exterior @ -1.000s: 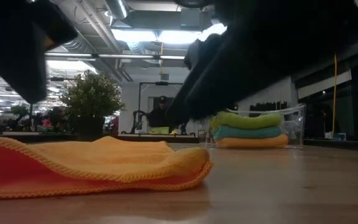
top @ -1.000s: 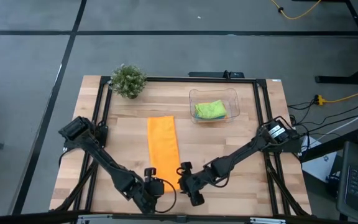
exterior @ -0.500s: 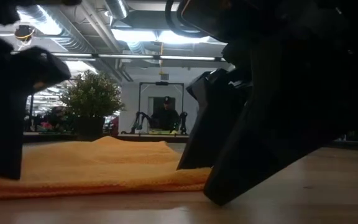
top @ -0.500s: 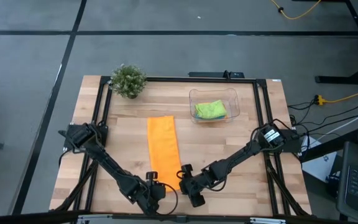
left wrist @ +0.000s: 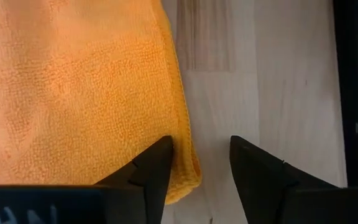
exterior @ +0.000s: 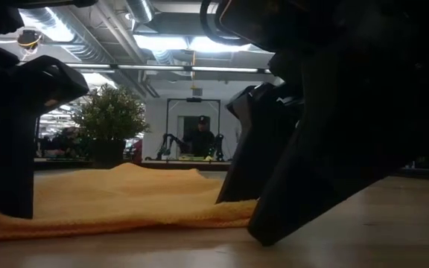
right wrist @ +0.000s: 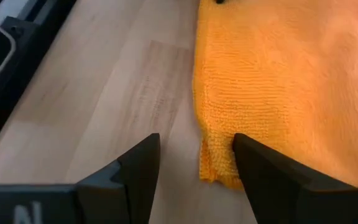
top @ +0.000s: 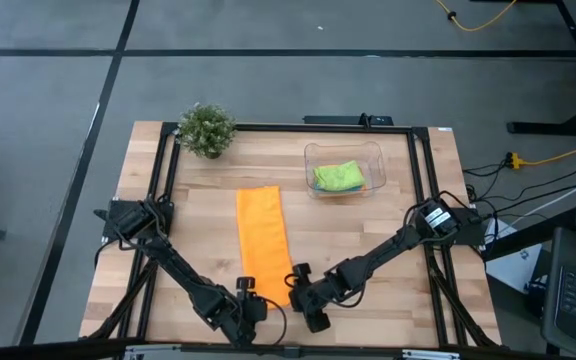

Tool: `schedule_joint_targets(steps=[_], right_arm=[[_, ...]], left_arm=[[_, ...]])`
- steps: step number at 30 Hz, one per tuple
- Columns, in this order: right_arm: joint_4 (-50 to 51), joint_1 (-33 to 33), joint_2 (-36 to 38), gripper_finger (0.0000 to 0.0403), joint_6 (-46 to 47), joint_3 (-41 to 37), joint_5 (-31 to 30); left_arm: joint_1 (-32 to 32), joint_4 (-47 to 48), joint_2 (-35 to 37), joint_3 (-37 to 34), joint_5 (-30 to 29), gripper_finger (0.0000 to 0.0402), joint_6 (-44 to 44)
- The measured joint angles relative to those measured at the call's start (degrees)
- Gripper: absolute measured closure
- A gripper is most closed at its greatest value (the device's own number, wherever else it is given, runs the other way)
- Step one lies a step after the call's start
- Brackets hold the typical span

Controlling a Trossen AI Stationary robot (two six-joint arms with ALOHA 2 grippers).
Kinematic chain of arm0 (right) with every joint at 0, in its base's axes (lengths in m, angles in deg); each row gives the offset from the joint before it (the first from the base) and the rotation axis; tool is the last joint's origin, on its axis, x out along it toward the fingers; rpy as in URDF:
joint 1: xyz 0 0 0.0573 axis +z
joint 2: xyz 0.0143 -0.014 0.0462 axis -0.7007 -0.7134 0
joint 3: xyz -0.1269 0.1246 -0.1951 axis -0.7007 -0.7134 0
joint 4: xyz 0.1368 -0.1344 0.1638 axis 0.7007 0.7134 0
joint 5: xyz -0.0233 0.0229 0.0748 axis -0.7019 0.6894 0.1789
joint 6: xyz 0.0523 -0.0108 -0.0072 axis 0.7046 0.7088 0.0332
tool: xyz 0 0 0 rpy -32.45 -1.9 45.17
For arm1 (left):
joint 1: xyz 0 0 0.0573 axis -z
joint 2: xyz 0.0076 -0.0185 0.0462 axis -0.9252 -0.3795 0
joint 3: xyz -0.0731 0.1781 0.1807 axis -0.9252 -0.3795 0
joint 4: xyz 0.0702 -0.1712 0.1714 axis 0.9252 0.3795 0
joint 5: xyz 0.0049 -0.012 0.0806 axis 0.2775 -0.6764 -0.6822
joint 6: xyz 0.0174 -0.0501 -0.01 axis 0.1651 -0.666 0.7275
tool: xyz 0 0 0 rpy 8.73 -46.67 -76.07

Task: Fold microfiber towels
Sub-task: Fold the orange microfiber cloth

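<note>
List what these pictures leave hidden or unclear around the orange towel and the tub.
- Orange towel: in the high view its near end is covered by the left gripper and right gripper.
- Clear tub: the low view loses it behind the right arm; from above a lime green towel shows on top, with only blue and orange edges visible beneath.
- Person: too small and distant.

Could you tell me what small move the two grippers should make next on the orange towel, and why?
Probably close both. The left gripper and right gripper each stand open, straddling a near corner of the orange towel, which lies flat in a long strip on the table. Pinching the corners would allow folding.
</note>
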Motion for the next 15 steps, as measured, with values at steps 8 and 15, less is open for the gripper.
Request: schedule_joint_targets(steps=[8,15], right_arm=[[0.66,0.17,0.02,0.0238,1.12,-0.02,-2.38],[0.91,0.43,0.02,0.0324,1.95,-0.11,-3.33]], left_arm=[[0.04,1.29,-0.13,-0.11,-1.58,0.0342,-0.07],[-0.04,1.66,-0.15,-0.2,-2.84,0.0396,-1.65]])
